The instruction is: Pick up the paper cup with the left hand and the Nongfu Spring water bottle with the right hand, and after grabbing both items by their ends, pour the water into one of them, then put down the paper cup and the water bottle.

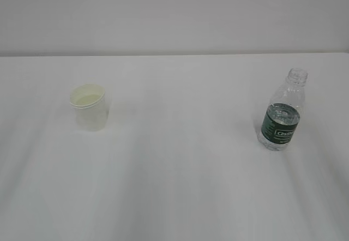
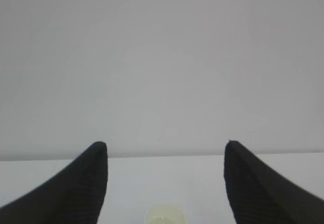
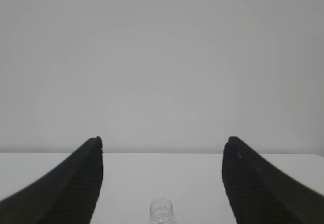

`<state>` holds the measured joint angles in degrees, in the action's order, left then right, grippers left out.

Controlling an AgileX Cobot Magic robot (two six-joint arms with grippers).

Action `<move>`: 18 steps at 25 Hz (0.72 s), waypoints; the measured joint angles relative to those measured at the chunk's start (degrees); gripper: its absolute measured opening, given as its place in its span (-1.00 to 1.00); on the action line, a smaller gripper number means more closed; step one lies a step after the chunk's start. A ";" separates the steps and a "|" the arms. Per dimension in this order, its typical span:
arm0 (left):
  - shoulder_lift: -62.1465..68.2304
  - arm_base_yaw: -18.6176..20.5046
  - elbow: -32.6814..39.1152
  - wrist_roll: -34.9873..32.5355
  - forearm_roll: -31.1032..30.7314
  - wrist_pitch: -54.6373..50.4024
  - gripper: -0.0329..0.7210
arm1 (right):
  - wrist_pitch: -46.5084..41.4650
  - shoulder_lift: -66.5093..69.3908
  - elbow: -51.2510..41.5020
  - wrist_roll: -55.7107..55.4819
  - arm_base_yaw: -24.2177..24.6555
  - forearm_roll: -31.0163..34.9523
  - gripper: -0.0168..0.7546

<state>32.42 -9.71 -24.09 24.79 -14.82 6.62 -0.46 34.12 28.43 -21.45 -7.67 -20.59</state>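
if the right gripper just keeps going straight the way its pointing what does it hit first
Probably the Nongfu Spring water bottle: its open neck sits centred between the fingers of the open right gripper, low in the wrist view. Depth is unclear; a level path might pass above it toward the wall.

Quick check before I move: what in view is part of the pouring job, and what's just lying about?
Part of the job: paper cup, upright; water bottle, upright, no cap; left gripper and right gripper, both open and empty.

Lying about: nothing besides the bare white table.

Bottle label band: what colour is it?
Dark green with white lettering, on the water bottle; clearest in the exterior view.
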 joint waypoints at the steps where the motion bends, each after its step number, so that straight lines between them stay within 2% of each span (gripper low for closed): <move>1: -0.10 0.00 -0.57 0.00 0.00 -0.05 0.45 | -0.87 -0.81 0.12 0.00 0.00 0.00 0.47; 12: -6.03 0.00 -2.92 0.00 -3.88 -5.33 0.45 | -9.05 -8.59 2.82 0.00 0.00 -0.21 0.47; 18: -12.49 0.00 -2.92 0.00 -6.27 -11.96 0.45 | -12.98 -12.40 3.12 0.00 0.00 -0.21 0.47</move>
<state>19.93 -9.71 -27.01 24.79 -21.10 -5.34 -13.44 21.73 31.55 -21.45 -7.67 -20.80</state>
